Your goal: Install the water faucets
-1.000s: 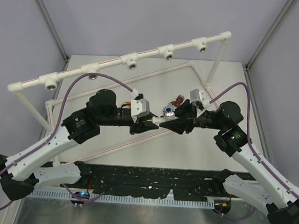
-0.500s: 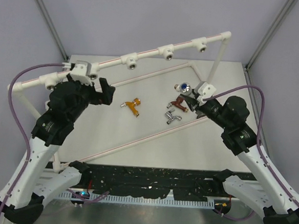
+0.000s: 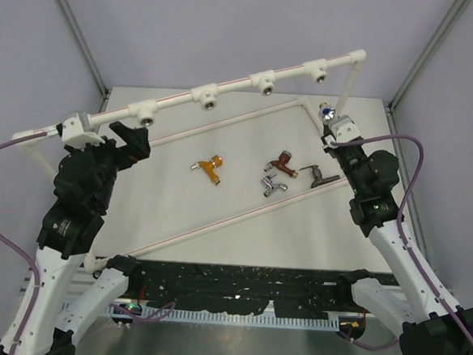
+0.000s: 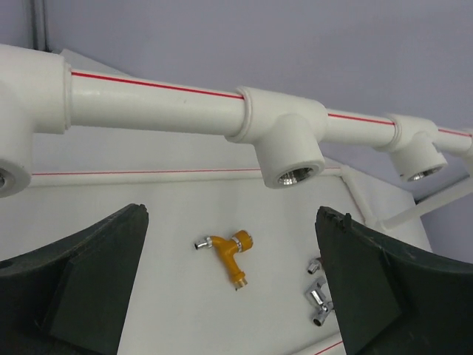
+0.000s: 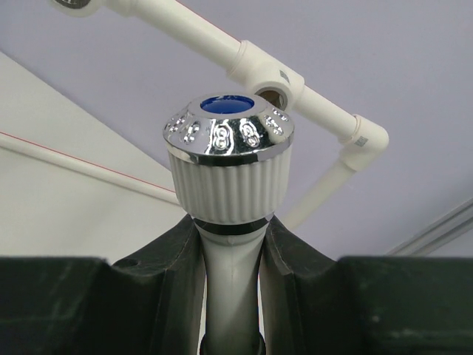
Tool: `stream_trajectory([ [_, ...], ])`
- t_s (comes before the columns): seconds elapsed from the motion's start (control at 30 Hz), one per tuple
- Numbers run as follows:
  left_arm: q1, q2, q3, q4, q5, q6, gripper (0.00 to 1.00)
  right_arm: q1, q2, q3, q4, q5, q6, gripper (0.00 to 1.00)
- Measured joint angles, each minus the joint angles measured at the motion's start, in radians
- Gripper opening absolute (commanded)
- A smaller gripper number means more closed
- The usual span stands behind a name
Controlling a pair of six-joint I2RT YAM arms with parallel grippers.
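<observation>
Open tabletop (image 3: 154, 196) left of orange faucet (image 3: 212, 168); pipe frame (image 3: 234, 89) overhead behind.

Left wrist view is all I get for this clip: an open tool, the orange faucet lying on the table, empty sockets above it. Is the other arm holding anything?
Observer: Yes. The right tool is shut on the white faucet, whose chrome-and-blue cap points toward the rightmost tee socket. That socket is empty.
Operator: How many faucets lie on the table besides the orange one?
Observer: Three. The copper-brown faucet, the chrome faucet and the dark faucet all lie right of the orange faucet in the top view.
</observation>
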Motion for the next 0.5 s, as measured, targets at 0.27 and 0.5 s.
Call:
stream_trajectory([
  [0.27, 0.064, 0.035, -0.048, 0.163, -0.043, -0.276, 1.0, -0.012, 0.012, -0.012, 0.106, -0.028, -0.025, 0.05],
  [0.5, 0.089, 0.066, -0.142, 0.307, -0.062, -0.534, 0.98, -0.026, 0.012, -0.024, 0.142, -0.053, -0.032, 0.05],
])
